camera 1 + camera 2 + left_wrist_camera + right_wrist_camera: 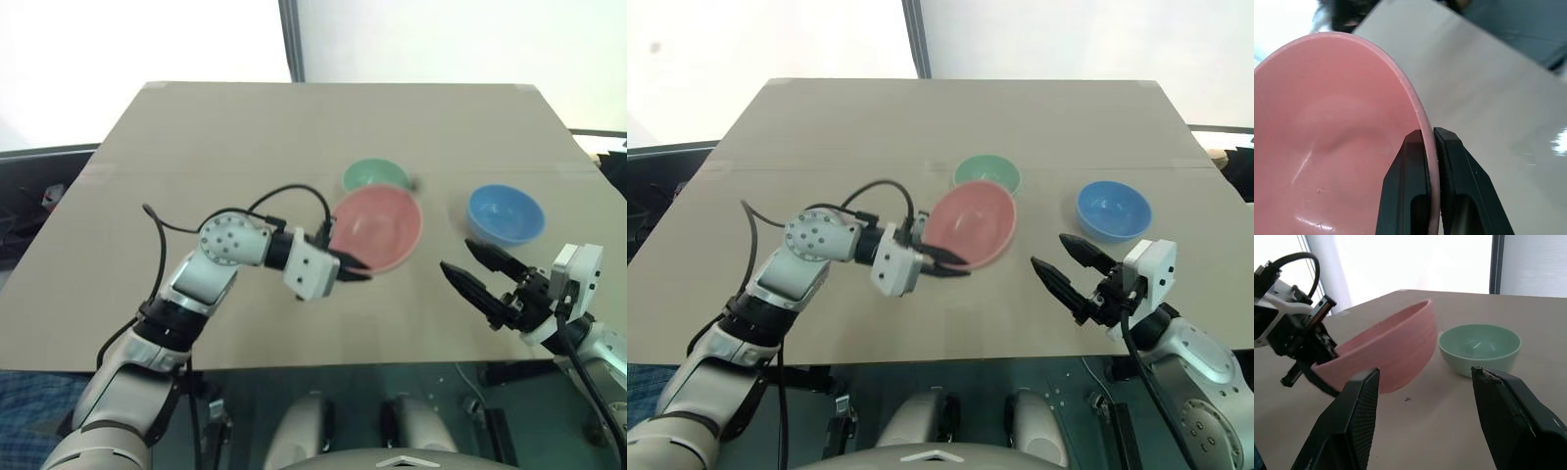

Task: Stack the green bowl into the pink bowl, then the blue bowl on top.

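Gripping the pink bowl (378,227) by its rim and holding it tilted off the surface (196,147) toward the near edge, the left end effector (353,266) must set it down flat so the green bowl (374,175) just behind can go in; the blue bowl (505,213) waits beyond the released right end effector (466,264).

You can't see the near half of the green bowl (373,174) since the pink bowl (378,227) covers it, and the pink bowl's edges look kinda smeared.
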